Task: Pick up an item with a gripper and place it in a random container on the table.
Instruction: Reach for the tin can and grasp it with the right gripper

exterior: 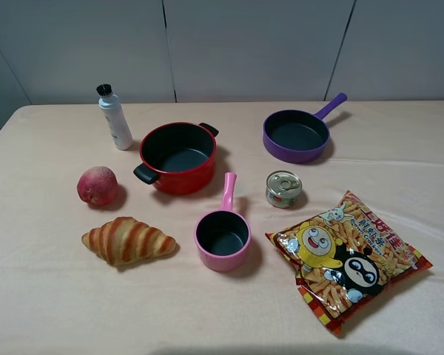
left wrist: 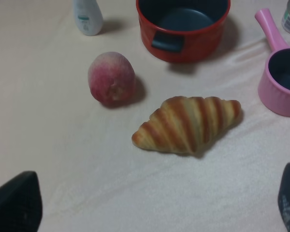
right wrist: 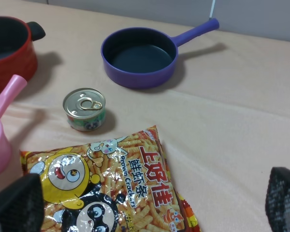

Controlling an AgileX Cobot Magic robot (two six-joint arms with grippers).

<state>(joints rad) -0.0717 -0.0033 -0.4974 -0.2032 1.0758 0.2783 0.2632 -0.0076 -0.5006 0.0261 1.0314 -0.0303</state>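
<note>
The small tin can (exterior: pixel 283 188) with a silver pull-tab lid stands upright on the beige-pink table (exterior: pixel 52 296), right of the pink saucepan. It shows in the right wrist view (right wrist: pixel 84 109), well ahead of my right gripper (right wrist: pixel 150 208), which is open and empty, short of the snack bag. The red pot (exterior: pixel 181 177) with black handles stands empty at the centre left. It also shows in the left wrist view (left wrist: pixel 203 41). My left gripper (left wrist: pixel 152 212) is open and empty, short of the croissant. Neither gripper shows in the exterior high view.
A peach (exterior: pixel 97 185) and a croissant (exterior: pixel 128 240) lie at the left. A pink saucepan (exterior: pixel 222 260) stands in the middle, a purple pan (exterior: pixel 292 154) at the back right, a snack bag (exterior: pixel 345 259) at the front right, and a white bottle (exterior: pixel 115 117) left of the pot.
</note>
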